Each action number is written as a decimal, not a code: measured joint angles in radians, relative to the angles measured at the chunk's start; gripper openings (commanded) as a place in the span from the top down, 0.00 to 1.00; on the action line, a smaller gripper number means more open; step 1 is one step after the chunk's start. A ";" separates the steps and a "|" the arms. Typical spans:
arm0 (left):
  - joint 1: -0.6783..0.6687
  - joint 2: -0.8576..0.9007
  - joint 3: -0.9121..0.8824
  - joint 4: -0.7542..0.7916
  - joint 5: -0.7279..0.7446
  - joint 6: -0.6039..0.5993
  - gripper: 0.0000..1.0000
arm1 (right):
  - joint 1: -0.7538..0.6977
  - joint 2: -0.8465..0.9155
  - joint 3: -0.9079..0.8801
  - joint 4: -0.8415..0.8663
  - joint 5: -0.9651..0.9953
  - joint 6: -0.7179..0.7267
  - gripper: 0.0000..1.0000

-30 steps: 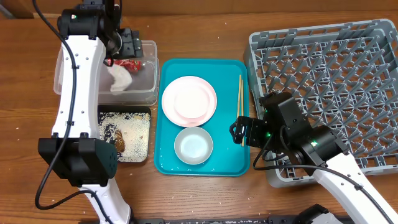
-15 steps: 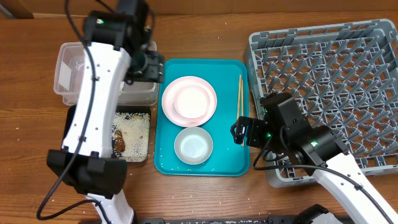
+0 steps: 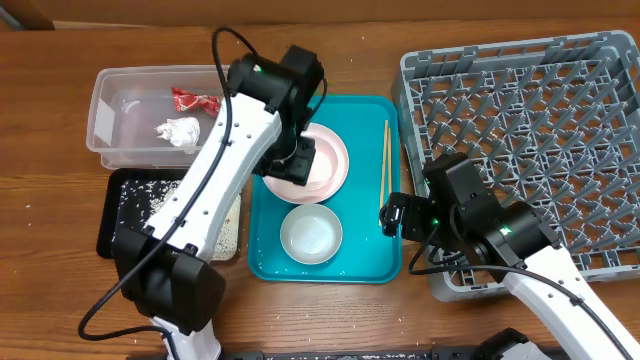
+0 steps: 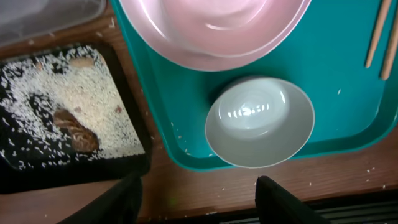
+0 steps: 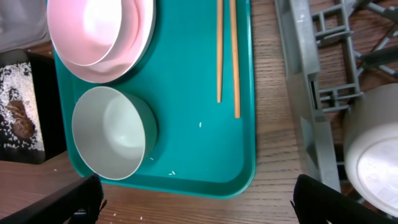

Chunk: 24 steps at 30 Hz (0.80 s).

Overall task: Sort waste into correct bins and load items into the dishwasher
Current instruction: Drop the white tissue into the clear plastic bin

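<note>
Teal tray (image 5: 199, 93) fills most of the shot: pink bowl (image 5: 93, 25) on the plate (image 5: 127, 62) top-left, pale bowl (image 5: 109, 130) just below, 2 chopsticks (image 5: 234, 62) side by side. Black tray (image 5: 53, 112) with rice far left, grey rack (image 5: 311, 93) right, white cup (image 5: 376, 155) in it.

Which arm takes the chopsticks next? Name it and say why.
Right. The right gripper, open, hangs beside the chopsticks at the tray edge nearest the rack; the left gripper is over the plate, farther off.
</note>
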<state>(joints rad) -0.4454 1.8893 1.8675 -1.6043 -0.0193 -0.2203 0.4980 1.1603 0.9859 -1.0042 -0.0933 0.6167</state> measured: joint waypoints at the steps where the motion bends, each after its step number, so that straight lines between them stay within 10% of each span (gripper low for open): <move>1: 0.000 -0.019 -0.021 0.000 0.000 -0.010 0.40 | 0.000 0.000 0.000 0.000 0.003 0.000 0.01; 12: 0.000 -0.492 -0.245 0.116 -0.023 -0.130 0.25 | 0.000 0.000 0.000 0.068 0.015 -0.013 0.02; 15: 0.000 -0.583 -0.365 0.158 -0.022 -0.161 0.01 | 0.000 0.000 0.000 0.116 0.016 -0.015 0.02; 24: 0.000 -0.570 -0.548 0.244 0.112 -0.192 0.01 | -0.077 0.000 0.022 0.105 0.034 -0.015 0.00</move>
<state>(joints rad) -0.4454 1.3197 1.3193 -1.3602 0.0925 -0.4126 0.4213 1.1603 1.0077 -0.8993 -0.0589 0.6014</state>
